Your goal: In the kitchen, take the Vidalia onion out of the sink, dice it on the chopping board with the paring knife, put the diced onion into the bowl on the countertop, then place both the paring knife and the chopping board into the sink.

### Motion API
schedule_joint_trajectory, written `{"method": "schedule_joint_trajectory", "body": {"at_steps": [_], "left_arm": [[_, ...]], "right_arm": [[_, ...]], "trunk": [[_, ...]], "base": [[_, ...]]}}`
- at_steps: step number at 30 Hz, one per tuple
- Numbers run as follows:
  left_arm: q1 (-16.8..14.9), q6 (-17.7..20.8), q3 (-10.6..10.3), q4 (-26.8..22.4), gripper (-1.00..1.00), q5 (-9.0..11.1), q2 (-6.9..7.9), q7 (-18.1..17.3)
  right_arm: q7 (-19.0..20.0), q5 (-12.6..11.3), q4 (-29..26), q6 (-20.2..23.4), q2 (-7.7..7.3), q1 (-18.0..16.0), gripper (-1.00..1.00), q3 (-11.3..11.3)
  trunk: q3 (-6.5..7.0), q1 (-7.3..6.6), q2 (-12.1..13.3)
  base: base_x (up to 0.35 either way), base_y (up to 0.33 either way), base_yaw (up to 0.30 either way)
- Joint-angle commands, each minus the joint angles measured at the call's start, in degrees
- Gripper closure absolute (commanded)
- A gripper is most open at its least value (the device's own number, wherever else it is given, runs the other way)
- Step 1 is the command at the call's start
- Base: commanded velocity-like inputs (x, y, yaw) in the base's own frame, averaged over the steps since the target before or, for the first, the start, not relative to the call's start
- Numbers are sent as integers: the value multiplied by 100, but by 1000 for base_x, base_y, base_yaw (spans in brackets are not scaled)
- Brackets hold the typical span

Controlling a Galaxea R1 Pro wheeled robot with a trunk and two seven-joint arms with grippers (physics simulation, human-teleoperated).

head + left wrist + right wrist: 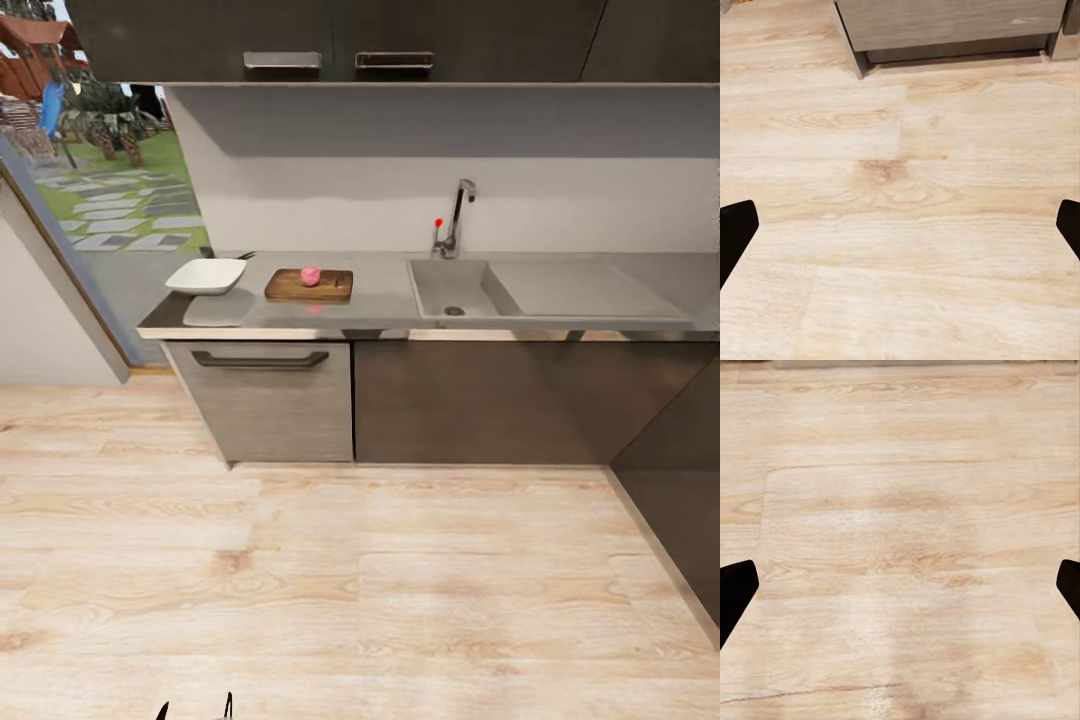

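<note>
Robot standing back on the wooden floor, facing the kitchen counter with both claws hanging empty.

From the head view, the chopping board (309,286) is lying on the countertop (380,300) with a small pink thing (311,276), seemingly the Vidalia onion, sitting on it; the bowl (206,276) is resting just beside the board, the sink (446,288) is sitting farther along under its tap (455,216), and something dark behind the bowl may be the paring knife, too small to tell. In the left wrist view, the left gripper (900,229) is gaping wide over bare floor (900,150), holding nothing. In the right wrist view, the right gripper (900,589) is likewise spread wide and empty. I judge dicing is the step in hand; next it needs to roll up close and reach for the knife.
</note>
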Motion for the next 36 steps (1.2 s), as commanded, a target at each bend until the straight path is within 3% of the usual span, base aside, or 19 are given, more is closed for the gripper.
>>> {"method": "schedule_joint_trajectory", "body": {"at_steps": [1,14,36], "left_arm": [[-10,-24,-49,22,-100,24,-5,23],[-12,-24,-50,22,-100,24,0,22],[-6,-24,-54,22,-100,24,26,23]], "right_arm": [[3,-61,5,-19,-4,-2,-100,45],[3,-53,18,-19,-5,-1,-100,45],[3,-52,31,-19,-5,-3,-100,45]], "trunk": [[24,-22,39],[178,-66,119],[379,-66,119]], "base": [[0,0,0],[0,25,0],[29,282,0]]}}
